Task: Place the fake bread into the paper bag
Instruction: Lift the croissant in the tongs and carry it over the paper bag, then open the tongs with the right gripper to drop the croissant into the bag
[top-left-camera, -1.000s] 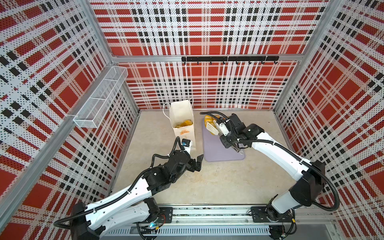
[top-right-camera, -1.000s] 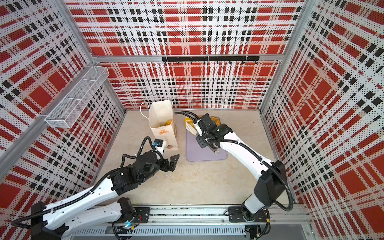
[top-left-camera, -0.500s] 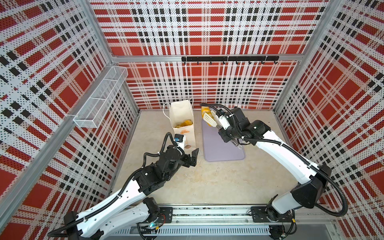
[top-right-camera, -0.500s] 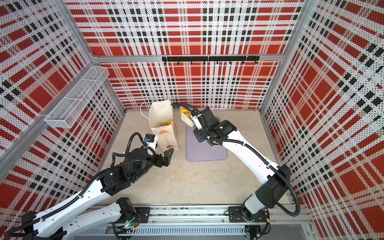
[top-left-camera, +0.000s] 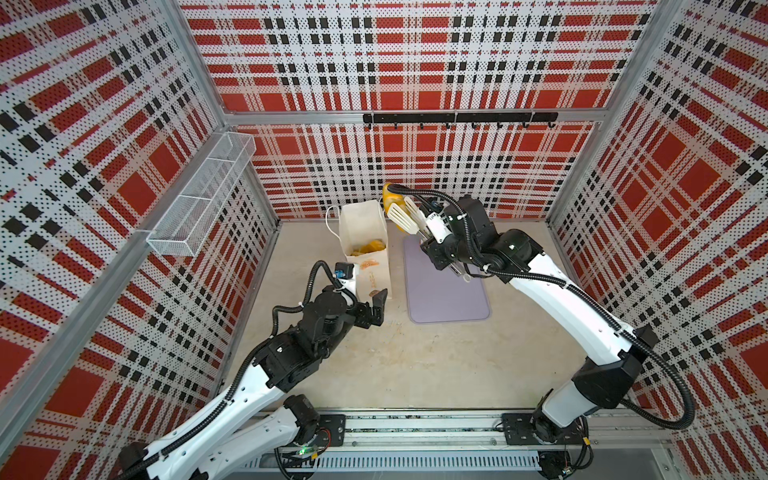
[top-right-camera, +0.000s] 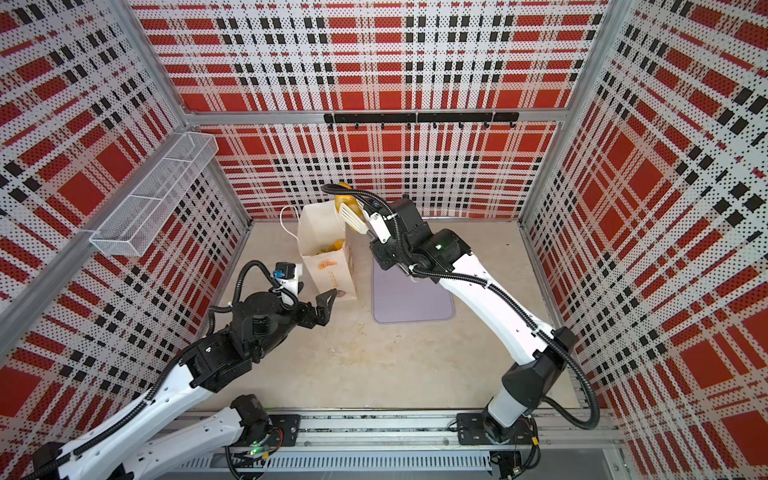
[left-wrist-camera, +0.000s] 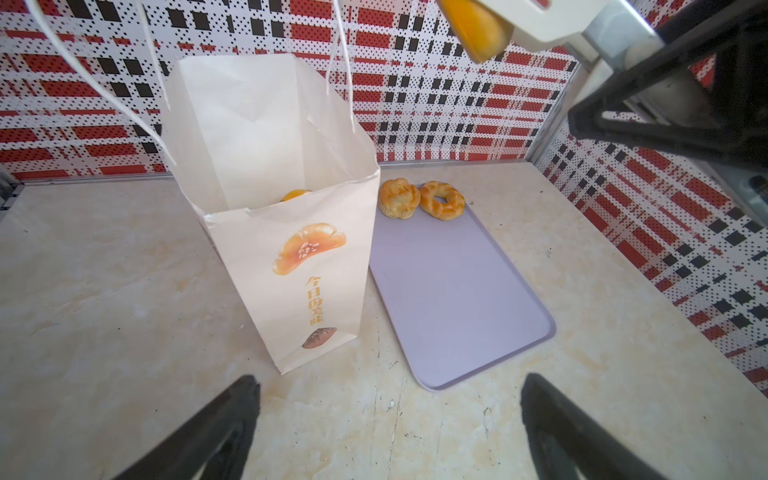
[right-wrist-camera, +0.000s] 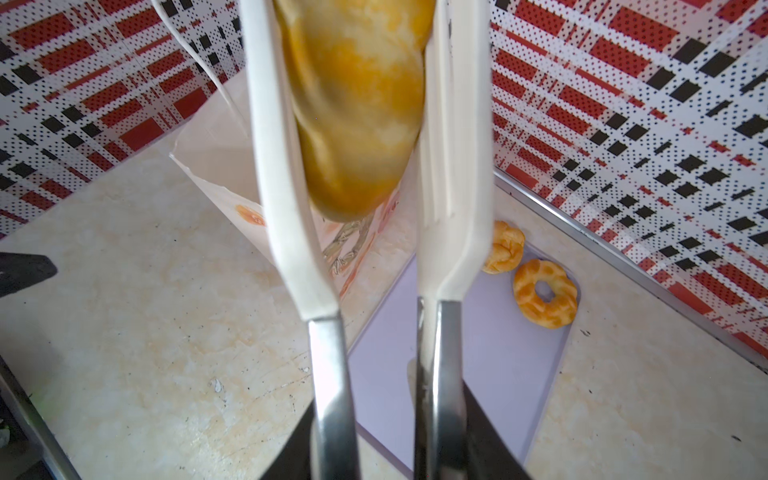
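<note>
The paper bag (top-left-camera: 365, 226) (top-right-camera: 322, 245) stands upright and open, with fake bread (top-left-camera: 368, 248) (left-wrist-camera: 295, 194) inside it. My right gripper (right-wrist-camera: 386, 449) (top-left-camera: 434, 243) is shut on the steel handles of white-tipped tongs (right-wrist-camera: 324, 332) (top-left-camera: 409, 216). The tongs clamp a golden pastry (right-wrist-camera: 357, 104) (top-left-camera: 390, 195) (top-right-camera: 345, 199) in the air, by the back right corner of the bag's mouth. A swirl bun (left-wrist-camera: 398, 198) (right-wrist-camera: 505, 247) and a ring doughnut (left-wrist-camera: 441, 200) (right-wrist-camera: 545, 293) lie on the tray's far end. My left gripper (left-wrist-camera: 388, 386) (top-left-camera: 377, 307) hovers open in front of the bag, holding nothing.
The lilac tray (top-left-camera: 449, 291) (left-wrist-camera: 449, 291) lies flat just right of the bag. A white wire-mesh basket (top-left-camera: 199, 203) hangs on the left wall and a black hook rail (top-left-camera: 457, 118) on the back wall. Plaid walls close in three sides.
The right arm has lifted the tongs with the pastry off the tray, up and left toward the bag's mouth. The left arm has drawn back and left, staying open.
</note>
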